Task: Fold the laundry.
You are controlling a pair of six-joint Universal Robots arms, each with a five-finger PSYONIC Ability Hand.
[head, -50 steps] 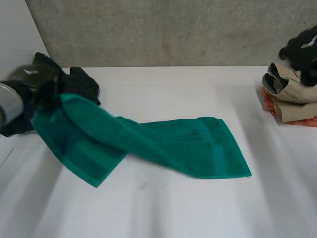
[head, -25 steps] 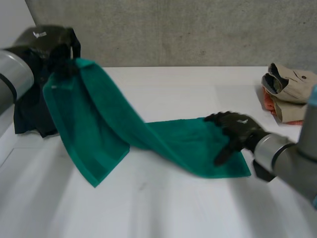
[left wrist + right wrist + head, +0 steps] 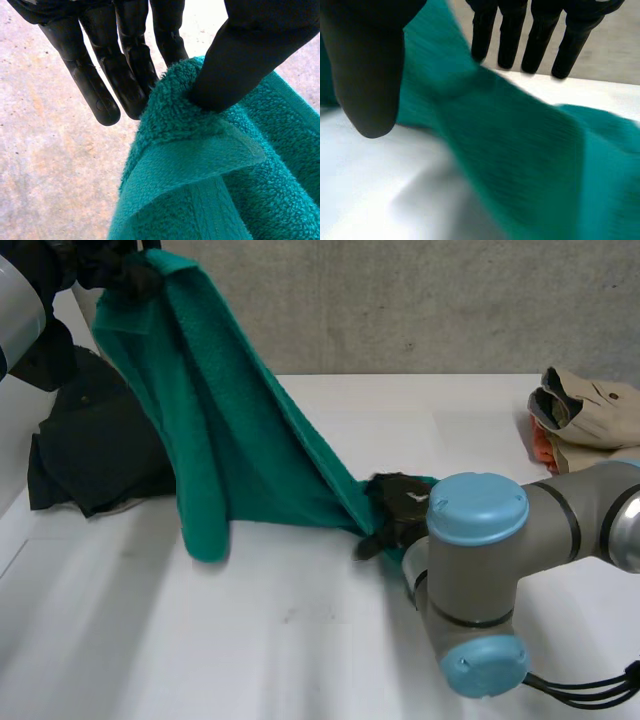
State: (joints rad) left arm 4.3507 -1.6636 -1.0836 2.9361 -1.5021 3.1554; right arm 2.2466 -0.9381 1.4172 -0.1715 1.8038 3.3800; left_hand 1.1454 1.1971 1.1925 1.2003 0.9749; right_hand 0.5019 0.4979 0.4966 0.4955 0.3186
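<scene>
Green towel (image 3: 230,440) pinched at a hemmed corner by left robot hand (image 3: 130,60), thumb against fingers, raised far left, sloping down to worktop (image 3: 300,640), right robot hand (image 3: 398,508) on its low end, fingers straight, thumb apart, dark garment (image 3: 95,455) left, beige clothes (image 3: 585,425) far right.

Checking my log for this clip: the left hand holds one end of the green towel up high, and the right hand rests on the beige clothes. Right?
Not quite. In the head view the right hand is at the green towel's low end on the table, away from the beige clothes. The left hand does hold one end high.
</scene>
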